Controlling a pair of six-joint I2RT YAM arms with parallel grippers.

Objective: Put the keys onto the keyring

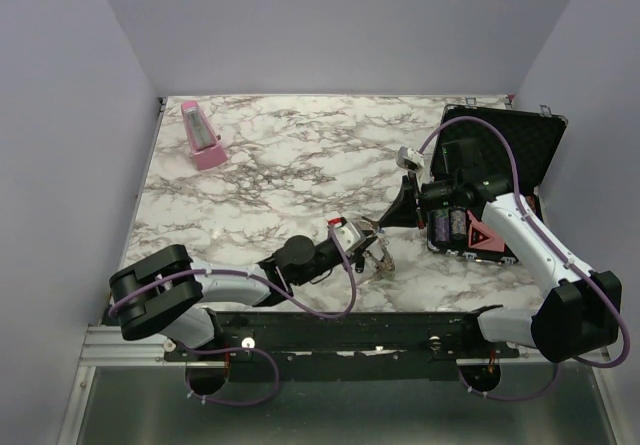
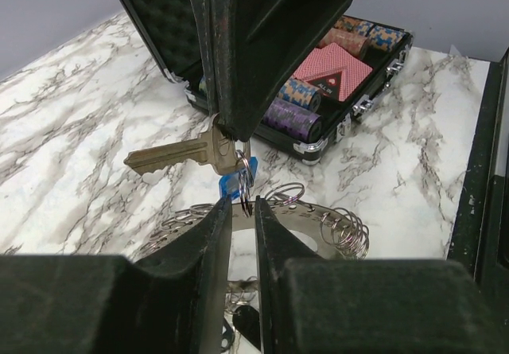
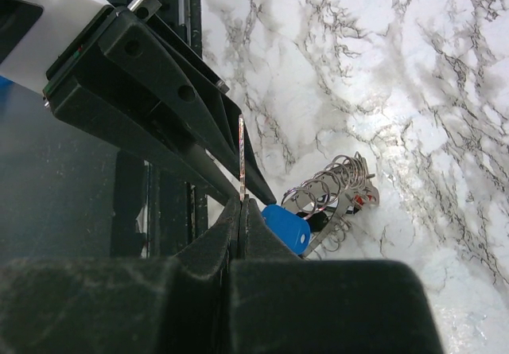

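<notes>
Seemingly unthreaded yet: right gripper (image 2: 237,134) pinches a brass metal key (image 2: 171,157) above the toothed grey metal keyring (image 2: 306,208) (left gripper (image 2: 242,205): narrow gap, hold unclear).

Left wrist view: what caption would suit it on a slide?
Right gripper holds a key by the keyring; left gripper close by, chip case behind.

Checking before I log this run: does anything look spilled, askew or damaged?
Nothing stands out. The case is open with chips and cards seated inside, the keyring is up off the table at the left gripper's fingertips, and the right gripper pinches a brass key near it.
</notes>
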